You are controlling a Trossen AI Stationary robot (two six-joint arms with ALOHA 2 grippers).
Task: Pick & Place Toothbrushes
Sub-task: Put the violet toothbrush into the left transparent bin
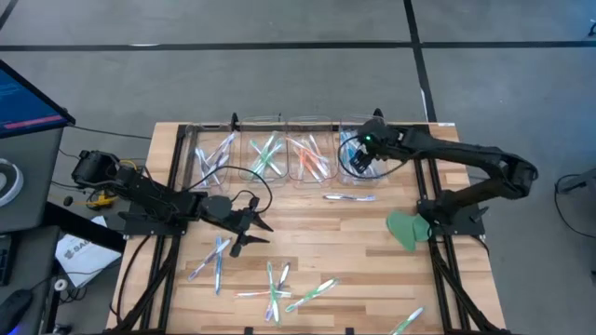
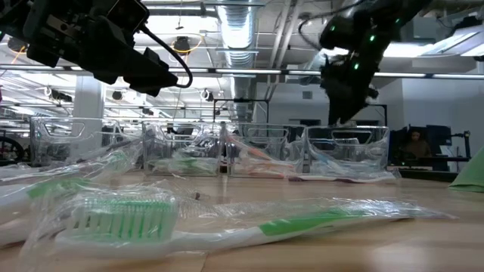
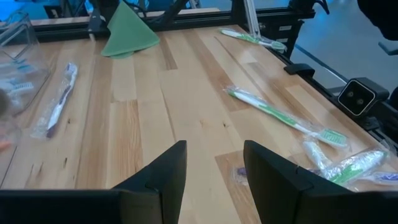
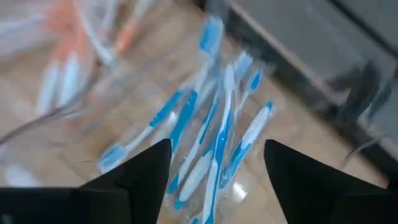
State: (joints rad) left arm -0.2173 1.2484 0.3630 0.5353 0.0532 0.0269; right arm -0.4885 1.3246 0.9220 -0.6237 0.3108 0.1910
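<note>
right gripper (image 1: 358,156): fingers apart, empty, over clear plastic bin (image 1: 359,140) of blue-and-white wrapped toothbrushes (image 4: 211,137) | left gripper (image 1: 250,228): fingers apart, empty, above wooden table (image 1: 372,251)

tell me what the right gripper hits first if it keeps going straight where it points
Probably the blue toothbrushes piled in the clear bin right under the open right gripper; nothing shows between, though depth is unclear.

We count four clear bins (image 1: 213,152), one green leaf-shaped piece (image 1: 406,229), two arms; loose toothbrushes (image 1: 350,197) roughly nine.
</note>
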